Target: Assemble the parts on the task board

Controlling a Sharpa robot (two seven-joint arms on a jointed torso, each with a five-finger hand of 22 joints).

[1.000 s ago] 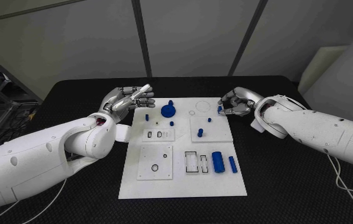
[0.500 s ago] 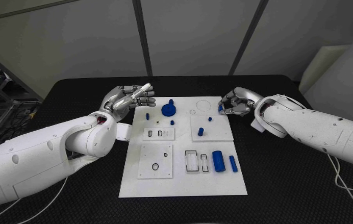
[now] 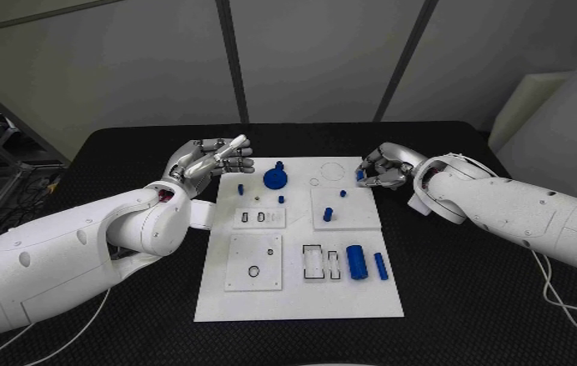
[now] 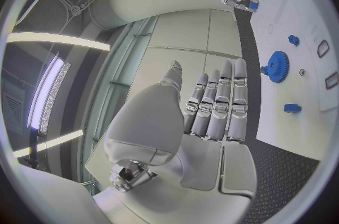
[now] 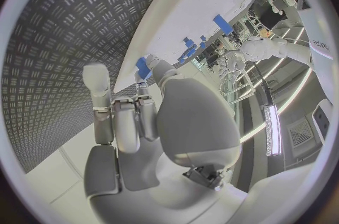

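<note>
Blue part [image 5: 143,67] pinched in right hand [image 3: 385,166] fingertips; left hand [image 3: 214,159] fingers apart, holding nothing.

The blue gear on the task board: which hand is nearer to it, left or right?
Left. The left hand hovers just off the board's edge beside the blue gear; the right hand, pinching a small blue part, is farther across the board.

parts [image 3: 357,262] on task board [image 3: 301,299], hands flanking

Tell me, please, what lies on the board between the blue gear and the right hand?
In the head view, between the blue gear and the right hand lies bare task board marked with a thin ring outline.
</note>
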